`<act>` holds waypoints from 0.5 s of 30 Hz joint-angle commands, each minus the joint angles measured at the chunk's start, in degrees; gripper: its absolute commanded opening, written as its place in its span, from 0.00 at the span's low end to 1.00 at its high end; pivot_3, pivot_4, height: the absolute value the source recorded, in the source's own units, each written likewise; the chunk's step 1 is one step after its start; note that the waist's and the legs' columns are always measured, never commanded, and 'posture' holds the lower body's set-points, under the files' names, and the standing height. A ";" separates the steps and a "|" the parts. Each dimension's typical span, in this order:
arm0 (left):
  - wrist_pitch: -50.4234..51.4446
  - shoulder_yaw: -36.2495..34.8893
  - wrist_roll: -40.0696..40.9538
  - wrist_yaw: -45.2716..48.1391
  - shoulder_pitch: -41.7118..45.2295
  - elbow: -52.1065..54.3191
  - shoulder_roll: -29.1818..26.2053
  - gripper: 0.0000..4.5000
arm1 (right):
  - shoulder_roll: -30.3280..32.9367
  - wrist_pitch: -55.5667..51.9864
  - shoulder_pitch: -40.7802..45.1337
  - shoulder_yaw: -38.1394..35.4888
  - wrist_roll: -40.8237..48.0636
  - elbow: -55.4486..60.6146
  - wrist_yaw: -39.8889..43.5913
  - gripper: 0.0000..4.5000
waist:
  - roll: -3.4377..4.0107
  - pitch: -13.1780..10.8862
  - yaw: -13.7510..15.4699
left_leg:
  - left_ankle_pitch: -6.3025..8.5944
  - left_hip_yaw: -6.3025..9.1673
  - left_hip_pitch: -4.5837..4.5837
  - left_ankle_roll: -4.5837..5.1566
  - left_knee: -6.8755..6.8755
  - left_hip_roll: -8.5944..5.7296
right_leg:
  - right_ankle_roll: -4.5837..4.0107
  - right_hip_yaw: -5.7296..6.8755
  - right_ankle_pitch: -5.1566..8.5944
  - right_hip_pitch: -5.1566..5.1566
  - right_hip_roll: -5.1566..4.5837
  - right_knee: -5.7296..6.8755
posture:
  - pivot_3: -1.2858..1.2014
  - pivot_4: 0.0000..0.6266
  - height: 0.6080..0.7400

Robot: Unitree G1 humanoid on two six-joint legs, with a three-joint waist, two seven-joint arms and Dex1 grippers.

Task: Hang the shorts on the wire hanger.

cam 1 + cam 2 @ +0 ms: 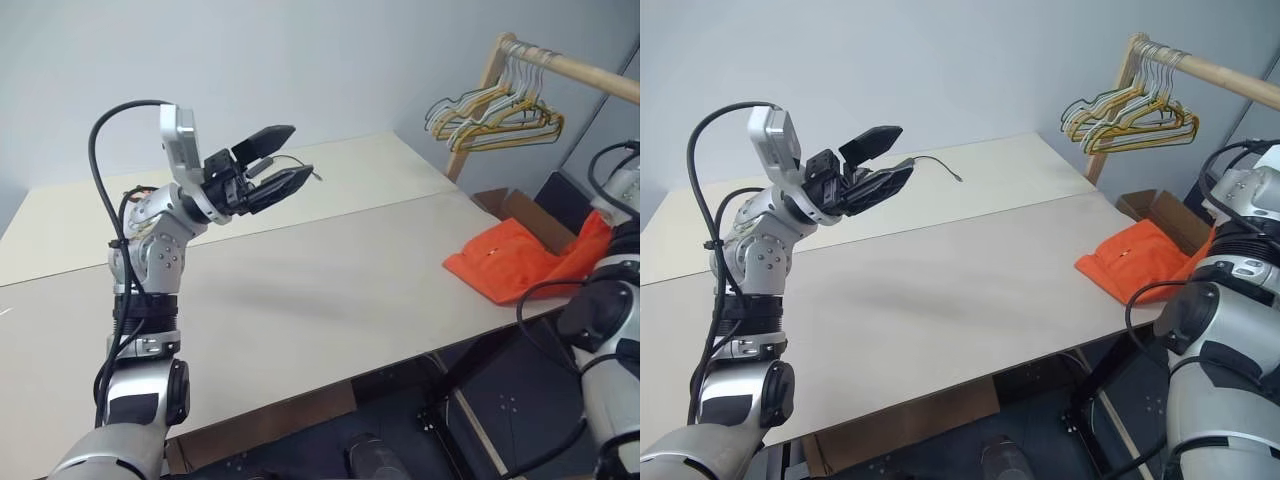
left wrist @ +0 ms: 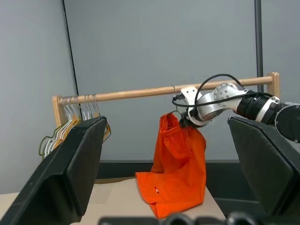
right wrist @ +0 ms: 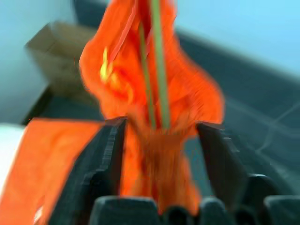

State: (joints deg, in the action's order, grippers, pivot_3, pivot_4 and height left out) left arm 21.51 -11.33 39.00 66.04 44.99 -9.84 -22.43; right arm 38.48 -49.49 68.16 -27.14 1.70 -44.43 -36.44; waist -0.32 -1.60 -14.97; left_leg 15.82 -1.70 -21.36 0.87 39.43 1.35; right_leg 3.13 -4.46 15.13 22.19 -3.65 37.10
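Observation:
The orange shorts [image 2: 180, 164] hang bunched from the wooden rail [image 2: 140, 92], and their lower end lies on the table's right corner [image 1: 510, 260]. Thin olive wires of the wire hanger [image 3: 159, 61] run up through the gathered fabric. My right gripper [image 3: 161, 124] is at the top of the shorts just under the rail, its fingers apart on either side of the bunched fabric and the wires. My left gripper [image 1: 300, 152] is held high over the table's left half, open and empty, pointing toward the rail.
A bunch of yellow, grey and white hangers [image 1: 495, 115] hangs at the rail's far end by its wooden post. An open cardboard box [image 1: 520, 208] sits behind the table's right corner. The pale table [image 1: 300, 290] stretches wide between both arms.

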 commanded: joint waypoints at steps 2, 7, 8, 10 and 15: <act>-0.38 -0.30 1.14 0.07 0.51 1.95 -0.60 1.00 | -1.84 1.63 -0.34 7.45 -6.15 10.32 -2.06 0.99 | 0.01 0.00 -0.02 | 0.00 0.00 0.02 0.00 -0.02 0.01 | 0.00 0.00 0.00 0.01 0.00 0.01 | 0.44 0.00 1.00; -0.67 -0.35 0.87 -0.51 0.18 1.88 -0.72 1.00 | -3.25 6.54 -2.78 18.76 -16.78 16.63 -4.57 0.99 | 0.02 0.01 0.00 | 0.00 0.00 0.03 0.00 -0.02 0.00 | 0.04 -0.03 -0.02 0.01 0.00 0.01 | 0.44 0.00 1.00; -0.60 -0.36 0.89 -0.59 0.00 2.00 -0.77 1.00 | -3.71 7.00 -2.83 20.22 -17.99 17.09 -4.36 0.99 | 0.03 0.01 -0.02 | 0.00 0.00 0.02 0.00 -0.02 0.00 | 0.04 -0.04 -0.02 0.03 0.00 0.01 | 0.44 0.00 1.00; -0.45 -0.29 0.58 -0.95 -0.69 2.42 -1.12 1.00 | -4.65 10.08 -3.50 23.83 -20.57 18.35 -3.44 0.99 | 0.03 0.01 -0.05 | 0.00 -0.01 0.03 0.00 -0.02 0.00 | 0.04 -0.06 -0.02 0.04 0.00 0.01 | 0.44 0.00 1.00; 0.11 -0.77 -0.07 -3.57 -2.68 2.84 -1.93 1.00 | -5.87 18.00 -6.41 31.39 -24.40 22.48 4.15 0.99 | 0.03 0.01 -0.03 | 0.00 0.00 0.05 0.00 -0.03 0.00 | 0.06 -0.06 -0.04 0.04 0.01 0.02 | 0.44 0.00 1.00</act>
State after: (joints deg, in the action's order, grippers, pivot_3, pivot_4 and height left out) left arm 21.52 -11.32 39.08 63.83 42.01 -8.69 -23.42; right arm 32.61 -34.91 61.67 1.97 -20.78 -24.86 -35.06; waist -0.30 -1.60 -15.00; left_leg 15.82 -1.70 -21.31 0.86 39.41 1.35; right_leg 3.21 -4.53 15.09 22.23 -3.64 37.12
